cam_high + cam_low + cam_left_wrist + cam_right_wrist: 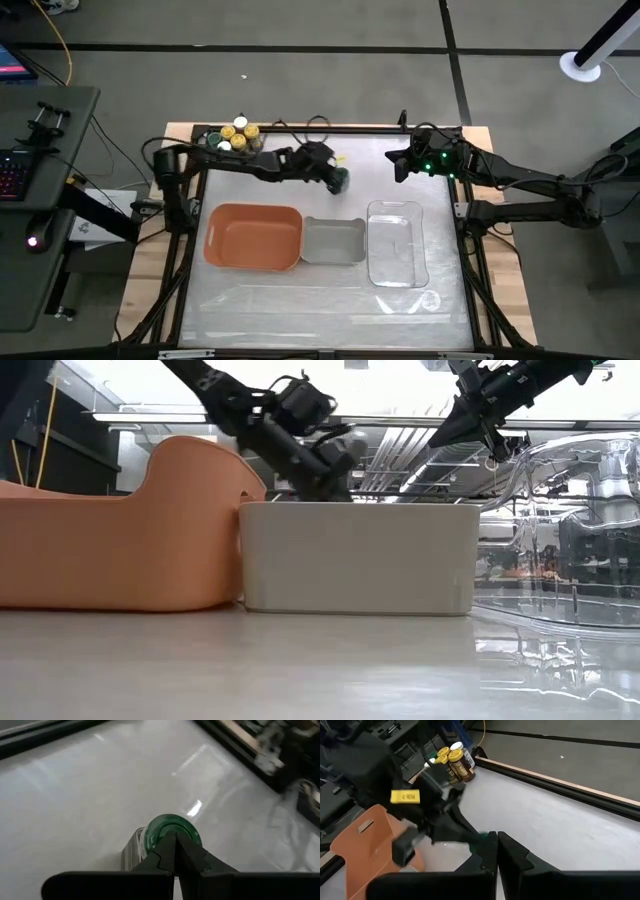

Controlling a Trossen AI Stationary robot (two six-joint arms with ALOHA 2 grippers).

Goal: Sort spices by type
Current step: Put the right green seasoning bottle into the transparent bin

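Note:
My left gripper [335, 180] is shut on a small spice jar with a green lid [167, 826] and a dark body. It is above the table, just beyond the grey tray's far edge. Several more jars with yellow and white lids [236, 136] stand upright together at the table's far left corner, and they also show in the right wrist view [451, 761]. My right gripper [399, 166] is shut and empty. It hovers over the far part of the table, to the right of the held jar. My left gripper [174, 837] has the jar at its green-lidded end [159, 827], pinched between the two fingers. The fingers themselves cover the exact place of contact. The jar is tilted, lid toward the wrist camera and body [131, 854] slanting away. In the low view it is clear of the table [340, 455].
Three trays lie side by side in the middle of the table: an orange one [253, 240] on the left, a small grey one [333, 243] in the middle and a clear one [395, 245] on the right. Bare tabletop lies near the front edge [320, 310].

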